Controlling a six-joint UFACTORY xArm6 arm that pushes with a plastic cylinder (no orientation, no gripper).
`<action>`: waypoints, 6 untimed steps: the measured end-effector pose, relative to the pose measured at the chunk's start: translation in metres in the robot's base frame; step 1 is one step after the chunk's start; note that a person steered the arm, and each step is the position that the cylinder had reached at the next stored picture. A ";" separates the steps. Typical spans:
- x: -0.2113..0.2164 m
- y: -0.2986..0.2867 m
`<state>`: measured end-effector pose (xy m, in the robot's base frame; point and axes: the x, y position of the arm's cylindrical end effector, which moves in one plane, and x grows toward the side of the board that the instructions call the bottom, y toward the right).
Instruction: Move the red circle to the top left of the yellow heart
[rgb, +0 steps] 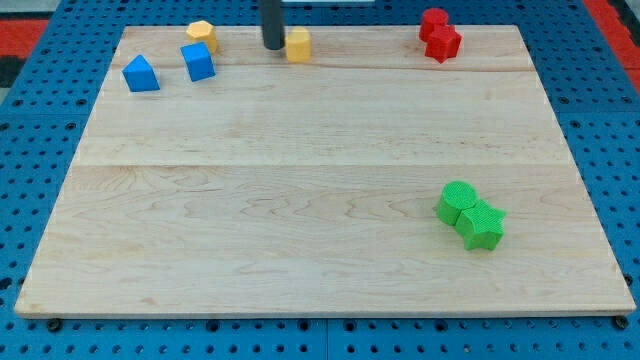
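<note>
The red circle (434, 20) sits at the view's top right, touching a second red block (445, 44) just below it. A yellow block (298, 45), which looks like the heart, lies near the top edge at centre-left. My tip (272, 46) rests on the board right against this yellow block's left side, far to the left of the red circle. A second yellow block (202, 35), hexagon-like, lies further left.
Two blue blocks (141, 74) (198, 61) lie at the top left below the yellow hexagon. A green circle (457, 202) and a green star (482, 225) touch each other at the lower right. The wooden board (300, 200) lies on a blue pegboard.
</note>
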<state>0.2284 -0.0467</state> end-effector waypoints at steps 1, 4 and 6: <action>0.001 0.034; 0.081 0.163; 0.006 0.383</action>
<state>0.2340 0.3366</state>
